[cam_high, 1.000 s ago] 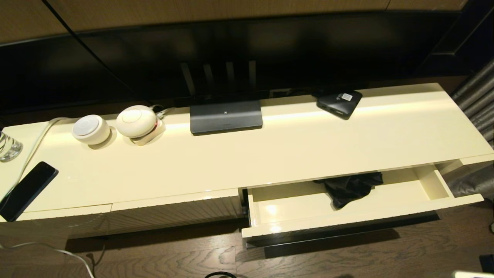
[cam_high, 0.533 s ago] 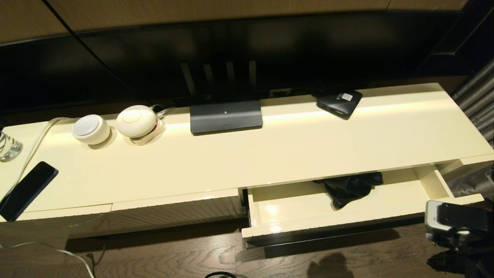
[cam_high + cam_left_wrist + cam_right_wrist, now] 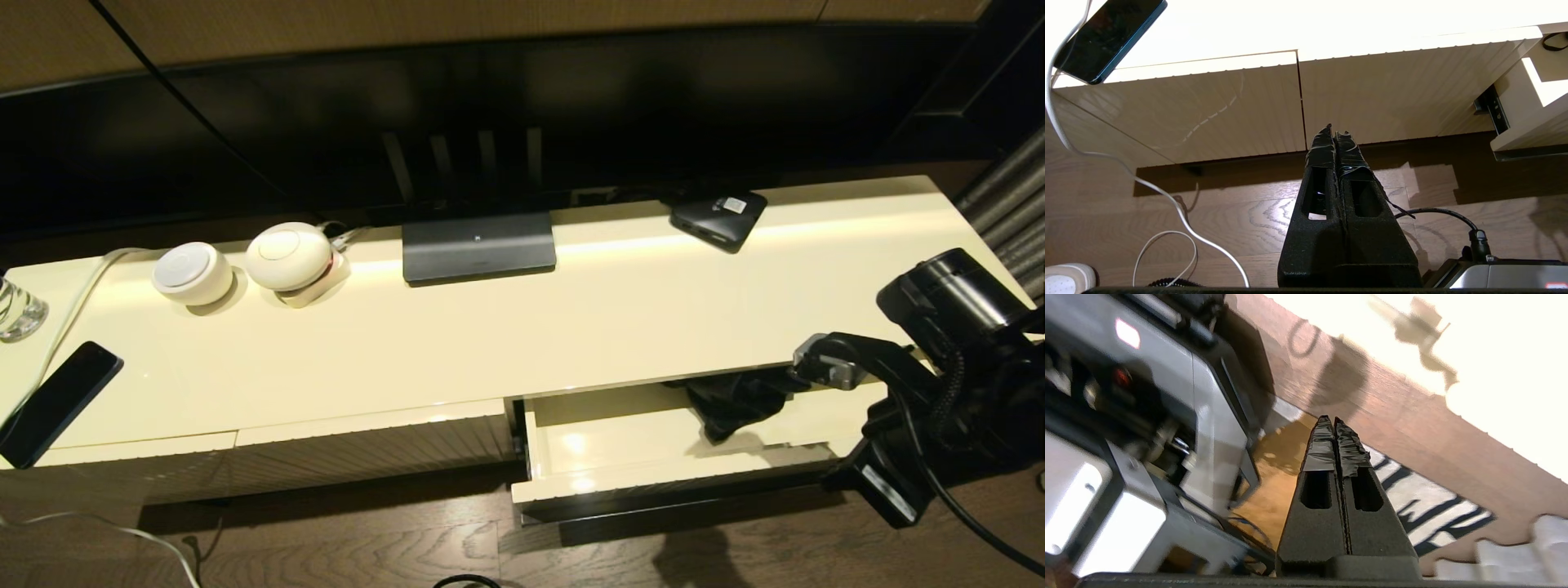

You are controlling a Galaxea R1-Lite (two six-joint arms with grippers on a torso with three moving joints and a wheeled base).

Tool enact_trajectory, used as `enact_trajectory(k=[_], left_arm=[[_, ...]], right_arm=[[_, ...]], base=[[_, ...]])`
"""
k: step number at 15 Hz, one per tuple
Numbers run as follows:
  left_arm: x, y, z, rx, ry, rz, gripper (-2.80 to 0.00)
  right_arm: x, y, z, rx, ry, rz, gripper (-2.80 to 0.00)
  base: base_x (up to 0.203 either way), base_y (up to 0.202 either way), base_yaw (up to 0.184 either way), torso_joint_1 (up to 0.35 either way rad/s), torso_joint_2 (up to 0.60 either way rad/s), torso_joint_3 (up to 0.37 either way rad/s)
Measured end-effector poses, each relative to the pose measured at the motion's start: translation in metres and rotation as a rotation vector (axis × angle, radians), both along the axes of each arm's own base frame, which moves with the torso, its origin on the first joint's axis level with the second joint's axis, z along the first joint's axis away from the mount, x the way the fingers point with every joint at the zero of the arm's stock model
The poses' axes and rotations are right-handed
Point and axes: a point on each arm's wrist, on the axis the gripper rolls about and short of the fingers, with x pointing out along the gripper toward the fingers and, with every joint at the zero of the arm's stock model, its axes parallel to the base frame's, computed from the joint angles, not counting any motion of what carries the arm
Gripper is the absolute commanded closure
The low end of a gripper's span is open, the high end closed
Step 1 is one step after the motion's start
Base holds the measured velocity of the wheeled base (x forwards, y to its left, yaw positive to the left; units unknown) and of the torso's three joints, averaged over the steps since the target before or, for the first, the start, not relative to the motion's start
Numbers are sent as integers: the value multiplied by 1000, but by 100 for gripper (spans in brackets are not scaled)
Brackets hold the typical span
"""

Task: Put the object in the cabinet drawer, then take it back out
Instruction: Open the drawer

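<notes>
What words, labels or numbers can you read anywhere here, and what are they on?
No text is readable.
Small flat black box: its white label is too small to read.
Dark grey stand base: a tiny pale mark, unreadable.
Right arm's housing: a small label, too blurred to read.

- The right arm (image 3: 947,359) is matte black, with a rounded cylindrical joint housing, a silver metal bracket and a coiled black cable alongside a smooth one.
- A small white label sits on its lower black link.
- The right pincer (image 3: 1334,420) has two wedge-shaped, grainy black fingers with rectangular cut-outs and tips wrapped in wrinkled black tape.
- The left pincer (image 3: 1333,130) looks the same, taped tips included.
- A grey housing with a plugged-in black cable sits beside it.
</notes>
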Motion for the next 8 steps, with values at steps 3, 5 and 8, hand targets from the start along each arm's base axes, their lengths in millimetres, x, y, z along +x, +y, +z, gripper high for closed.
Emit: enact_trajectory(k=[3,5,8], left_arm=[[0,0,0,0,0,0,0],[0,0,0,0,0,0,0],[0,0,0,0,-1,0,0]], right_arm=[[18,6,-5,17,23,-54,0],[29,9,-7,35,35,-106,0],[44,10,-9,54,38,-157,0]], base=[[0,0,0,0,0,0],[0,0,0,0,0,0],[0,0,0,0,0,0]])
